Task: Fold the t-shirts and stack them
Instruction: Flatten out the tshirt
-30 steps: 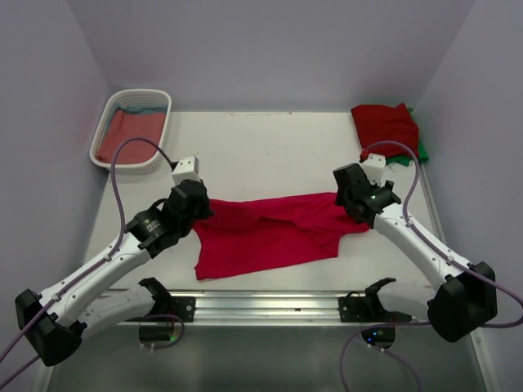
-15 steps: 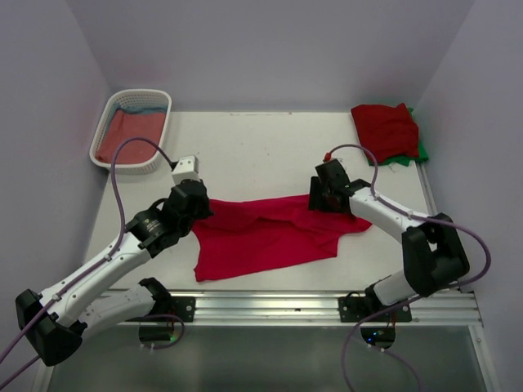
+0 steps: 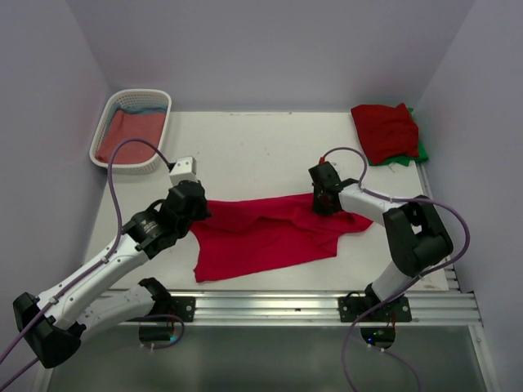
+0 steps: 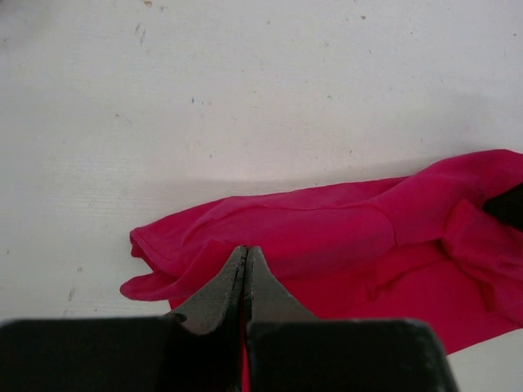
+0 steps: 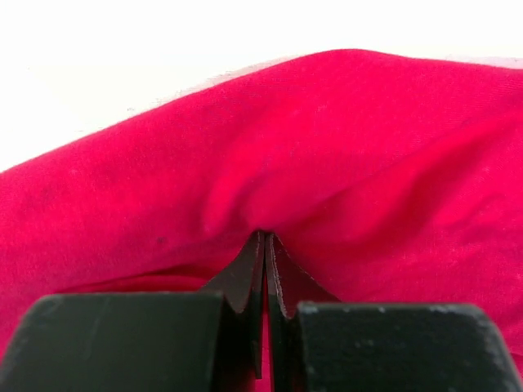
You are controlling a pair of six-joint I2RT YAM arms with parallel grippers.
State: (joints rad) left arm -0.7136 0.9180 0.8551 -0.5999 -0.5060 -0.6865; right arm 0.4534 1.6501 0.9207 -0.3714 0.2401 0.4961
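White matte counter. Centre: crumpled crimson cloth t-shirt. 10 o'clock: white slatted plastic basket. 2 o'clock: green cloth t-shirt under folded dark-red cloth t-shirt.

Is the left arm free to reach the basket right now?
Yes. Nothing stands between it and the basket, and the left claw is shut on nothing, well above the crimson shirt.
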